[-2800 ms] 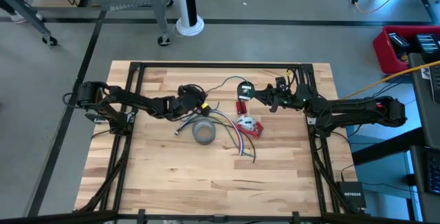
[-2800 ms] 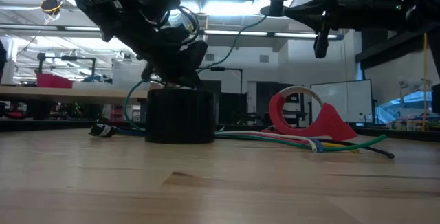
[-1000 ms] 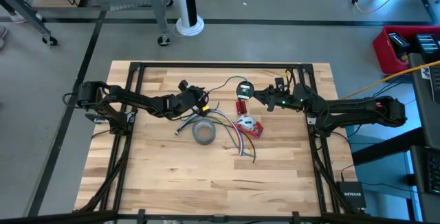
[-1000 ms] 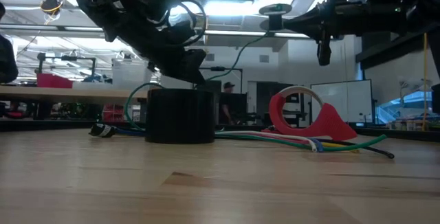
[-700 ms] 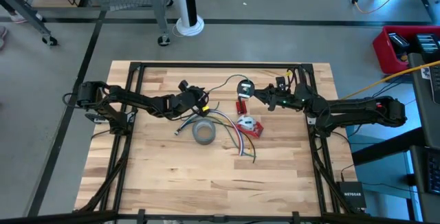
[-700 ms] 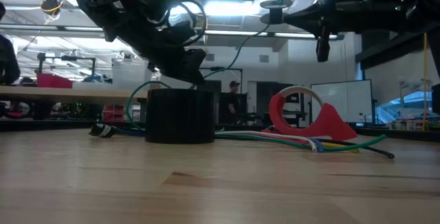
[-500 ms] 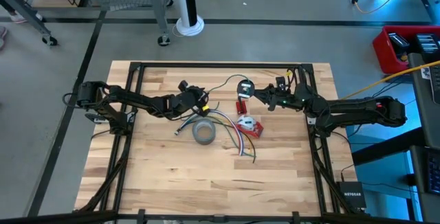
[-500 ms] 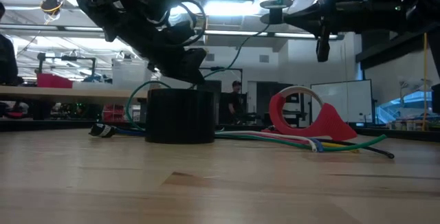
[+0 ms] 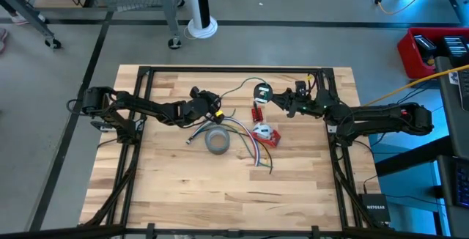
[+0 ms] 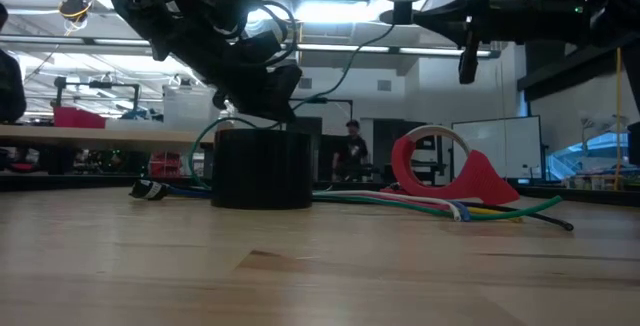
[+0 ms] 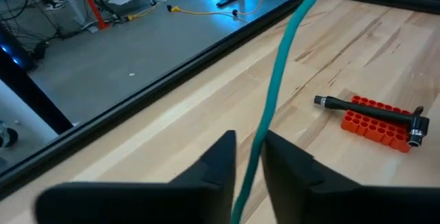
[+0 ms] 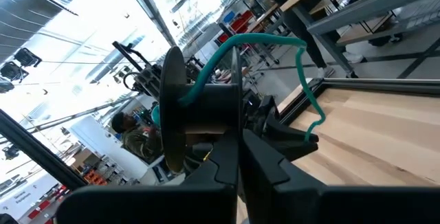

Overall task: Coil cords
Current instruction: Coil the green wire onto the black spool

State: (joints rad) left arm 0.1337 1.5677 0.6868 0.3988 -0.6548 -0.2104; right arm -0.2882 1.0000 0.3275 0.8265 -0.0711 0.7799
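Two changes are to be noted against the pictures of a moment before. Nearest on the counter (image 9: 183, 195), the grey tape roll (image 9: 217, 141), the loose coloured wires (image 9: 250, 148) and the red tape dispenser (image 9: 265, 134) are left as they were. Just beyond the roll, the fingers of the left end effector (image 11: 249, 145) have been turned slightly, and the green cord (image 11: 278, 80) is now taken between them, seemingly pinched. Farther off and to the right, the black spool (image 9: 261, 90) has been carried slightly farther by the right end effector (image 12: 237, 148), whose fingers are pressed together on the spool's thin flange. From this it is judged that the cord is being guided by one arm while it is wound by the other, with much of its length yet unwound. Only in the left wrist view is the cord shown between the fingers, with the red bit holder (image 11: 377, 119) beyond. Only in the right wrist view is cord seen lapped on the spool's core. In the low and right wrist views, people are seen far behind.
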